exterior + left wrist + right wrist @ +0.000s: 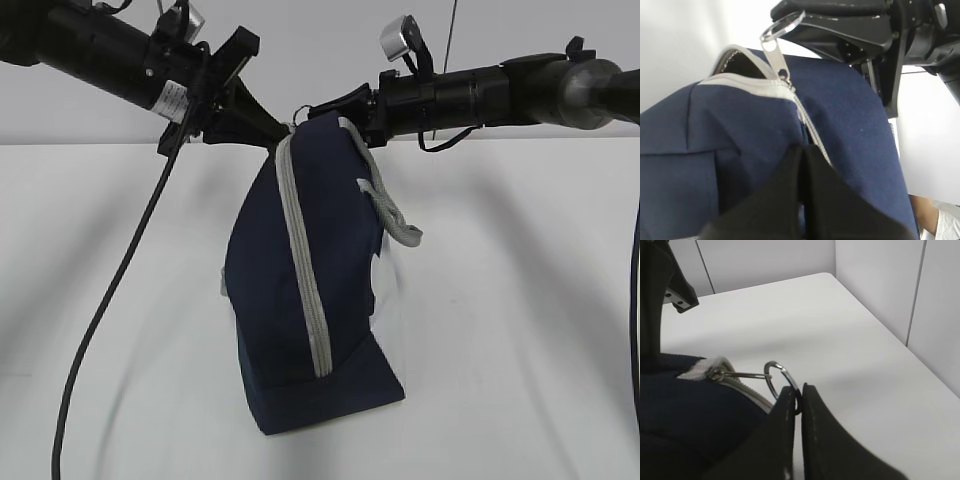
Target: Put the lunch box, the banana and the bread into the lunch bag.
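The navy lunch bag (300,290) stands on end on the white table, held at its top by both grippers. My left gripper (283,128) is shut on the bag's fabric beside the grey zipper (802,150). My right gripper (799,390) is shut on the zipper's metal ring pull (780,375), which also shows at the top of the left wrist view (782,25). The zipper (305,270) runs shut down the bag's side, and only a small gap (740,62) shows at the slider. The lunch box, the banana and the bread are out of view.
A grey handle (395,215) hangs off the bag's right side. A black cable (100,330) droops from the left arm to the table (520,300). The table's far corner and wall panels (875,285) stand close behind the right gripper.
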Available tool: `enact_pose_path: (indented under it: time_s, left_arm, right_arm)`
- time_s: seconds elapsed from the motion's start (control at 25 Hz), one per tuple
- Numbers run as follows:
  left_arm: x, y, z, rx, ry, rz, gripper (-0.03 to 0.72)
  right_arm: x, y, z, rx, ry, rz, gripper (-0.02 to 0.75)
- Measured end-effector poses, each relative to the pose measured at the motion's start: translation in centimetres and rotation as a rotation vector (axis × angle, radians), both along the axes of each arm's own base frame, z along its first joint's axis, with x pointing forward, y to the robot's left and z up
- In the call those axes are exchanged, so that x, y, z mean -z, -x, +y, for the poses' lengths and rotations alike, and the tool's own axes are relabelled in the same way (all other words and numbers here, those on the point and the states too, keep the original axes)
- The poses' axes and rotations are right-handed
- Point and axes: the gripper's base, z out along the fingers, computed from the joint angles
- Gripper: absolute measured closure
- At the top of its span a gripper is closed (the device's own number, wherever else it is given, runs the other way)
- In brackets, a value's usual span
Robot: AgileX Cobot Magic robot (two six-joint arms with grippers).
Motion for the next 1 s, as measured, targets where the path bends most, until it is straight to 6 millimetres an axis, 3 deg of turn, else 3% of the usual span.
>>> enact_pose_path:
  time_s: [0.28,0.4,0.52,0.64,0.72,0.8,1.0]
  left_arm:
    - [0.0,0.0,-0.1,0.005,0.016,0.004,0.692]
    - [0.0,0.1,-0.2,0.018,0.021,0.01,0.679]
    - [0.1,-0.1,0.4,0.016,0.009,-0.011,0.559]
    - [0.2,-0.5,1.8,0.003,-0.051,-0.048,0.37]
    - [-0.1,-0.6,2.9,-0.003,-0.105,-0.08,0.268]
    - [-0.8,-0.5,4.0,-0.01,-0.153,-0.112,0.212]
    - [-2.9,0.3,5.4,-0.013,-0.248,-0.184,0.187]
  right_arm:
    - [-0.2,0.1,0.1,0.007,-0.041,0.065,0.744]
    - [-0.7,-0.1,-0.2,0.019,-0.079,0.109,0.636]
    - [-1.6,-0.5,-1.0,0.057,-0.098,0.192,0.383]
    - [-2.2,-0.8,-1.8,0.087,-0.044,0.282,0.216]
    - [-2.6,-0.9,-2.3,0.118,0.001,0.35,0.18]
    - [-3.0,-1.1,-3.0,0.151,0.028,0.402,0.169]
    - [-2.8,-1.2,-4.6,0.356,0.07,0.76,0.162]
